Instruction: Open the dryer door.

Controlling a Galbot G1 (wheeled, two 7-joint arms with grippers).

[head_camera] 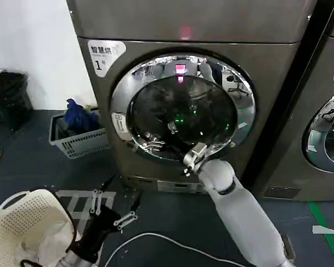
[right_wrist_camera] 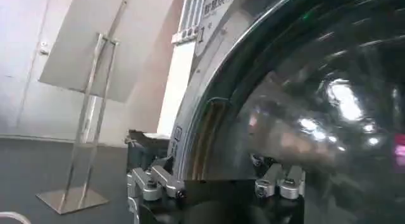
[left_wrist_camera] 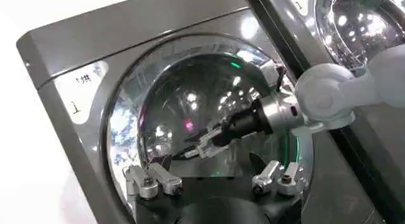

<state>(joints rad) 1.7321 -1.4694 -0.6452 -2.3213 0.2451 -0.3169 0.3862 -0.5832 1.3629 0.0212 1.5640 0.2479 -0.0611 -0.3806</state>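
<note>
A bronze-grey front-loading dryer [head_camera: 183, 33] marked "1" stands on a dark floor [head_camera: 22, 161]. Its dryer door [head_camera: 183, 105], a large round porthole with a wide chrome rim and dark glass centre, sits in the middle of the machine's front and looks closed, flush against the face.

The right arm [head_camera: 239, 211], white and jointed, reaches up from the lower right toward the door. The right claw [head_camera: 172, 142] is at the lower part of the door, its fingers lying close against the glass near the bottom of the chrome rim; they are spread apart.

The left claw [head_camera: 108, 208] hangs low near the floor, fingers spread and holding nothing, beside a white laundry basket [head_camera: 28, 222]. A grey basket [head_camera: 78, 139] with blue cloth [head_camera: 78, 114] sits left of the dryer.
</note>
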